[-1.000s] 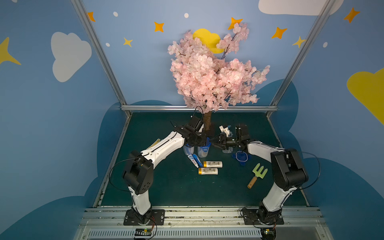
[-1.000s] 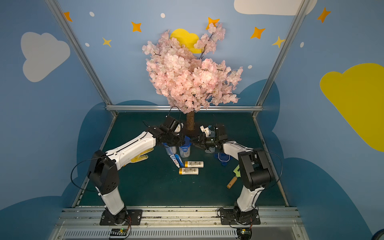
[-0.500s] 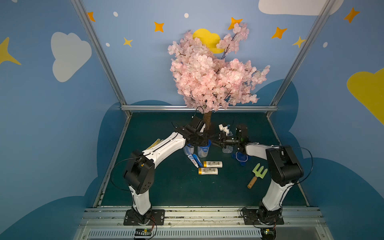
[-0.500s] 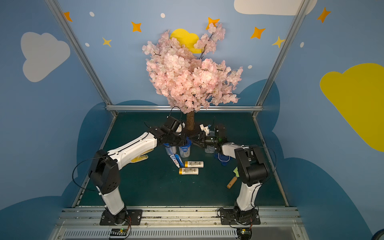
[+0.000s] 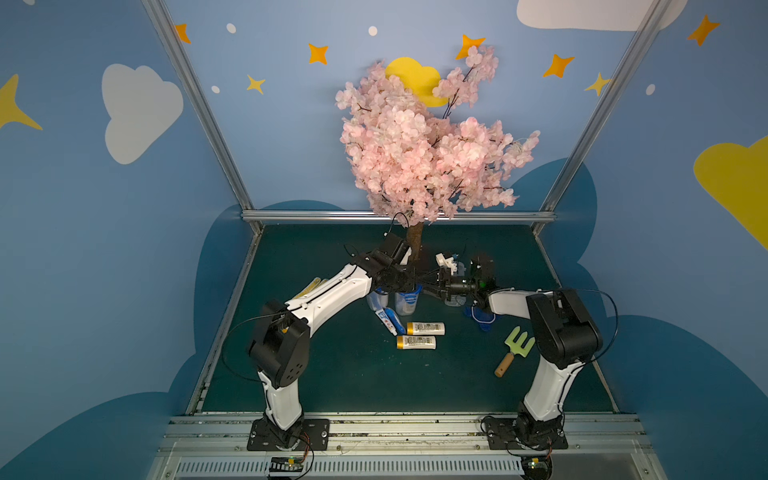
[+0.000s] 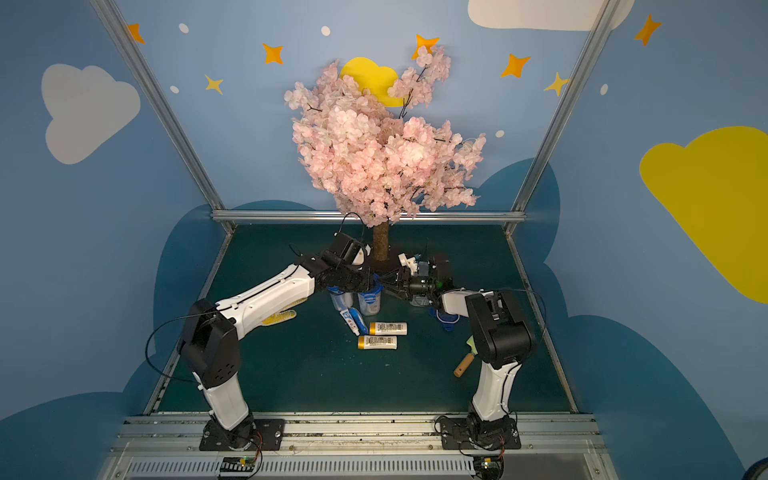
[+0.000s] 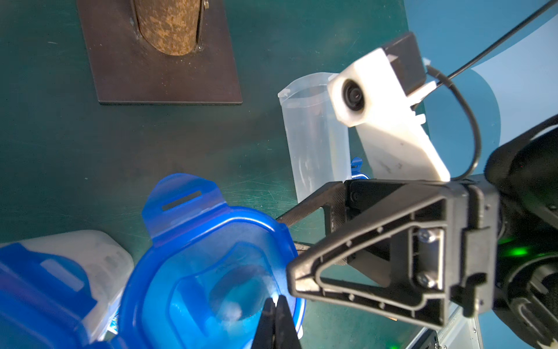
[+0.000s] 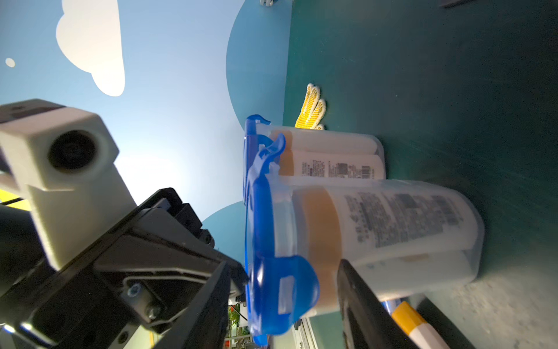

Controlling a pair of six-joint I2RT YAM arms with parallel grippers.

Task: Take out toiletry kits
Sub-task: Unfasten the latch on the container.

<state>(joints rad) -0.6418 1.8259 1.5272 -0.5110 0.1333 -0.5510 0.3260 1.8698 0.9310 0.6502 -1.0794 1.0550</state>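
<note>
Clenched left pincer [image 7: 279, 314] rests on the blue lid [image 7: 196, 272] of a jar [image 8: 422, 272] standing on the worktop [image 8: 453, 75], bottle [image 8: 392, 223] inside; right pincer [image 7: 294, 231] sets parted jaws around a clip [image 8: 283, 290], grip unclear; best to pin the lid and lever the clip outward gently without tipping.

top views overhead; wrist views share lidded jar [image 7: 196, 272] [image 8: 422, 266].
</note>
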